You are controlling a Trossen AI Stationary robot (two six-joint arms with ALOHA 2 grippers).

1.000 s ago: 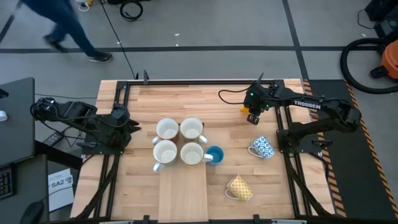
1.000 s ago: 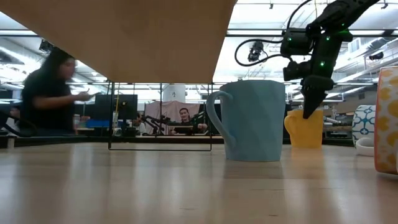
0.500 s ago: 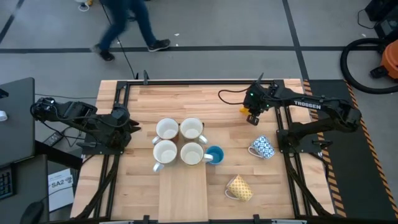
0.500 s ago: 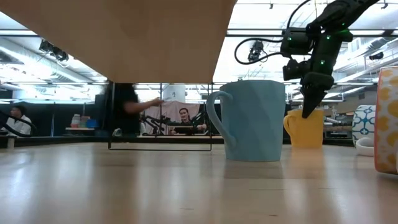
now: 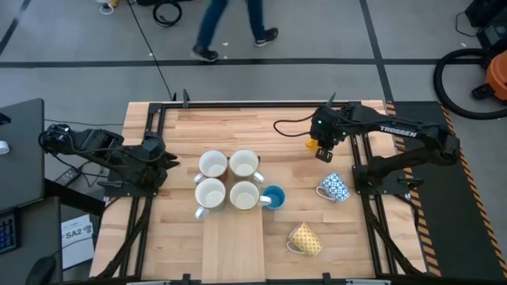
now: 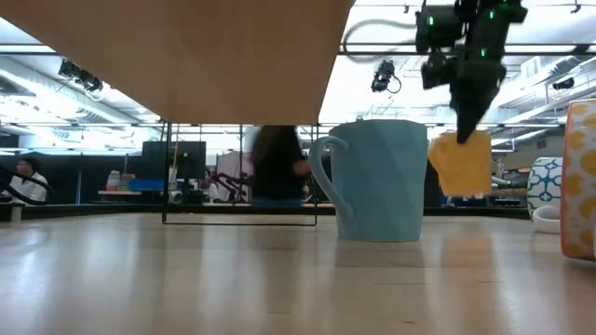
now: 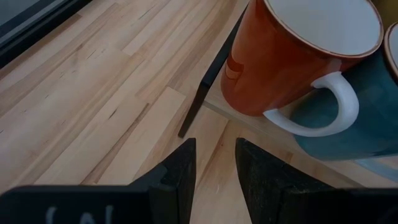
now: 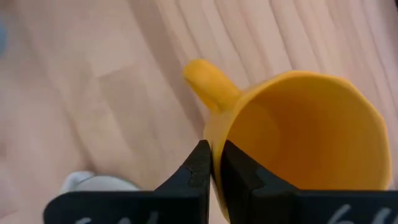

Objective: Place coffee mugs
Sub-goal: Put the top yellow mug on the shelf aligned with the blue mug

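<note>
My right gripper is shut on a yellow-orange mug, which hangs above the far right of the table. Four mugs with white insides stand close together mid-table, and a bright blue mug stands upright beside them. A blue-and-white patterned mug and a yellow patterned mug lie on their sides. My left gripper waits open at the left, facing an orange-red mug. My right gripper pinches the yellow-orange mug's rim close to the handle, one finger inside the mug and one outside. The fingers come from above, pointing steeply down. The mug hangs below them, slightly tilted, its bottom clear of the table.
A wooden board reaches from the mug cluster to the near edge. Black frame rails run along the table's sides. A person walks past beyond the far edge. Bare wood lies at the far middle.
My right gripper has risen with the yellow-orange mug, which stood on the table a second ago and now hangs clear of it, slightly tipped. A person has walked from left to right behind the table.
</note>
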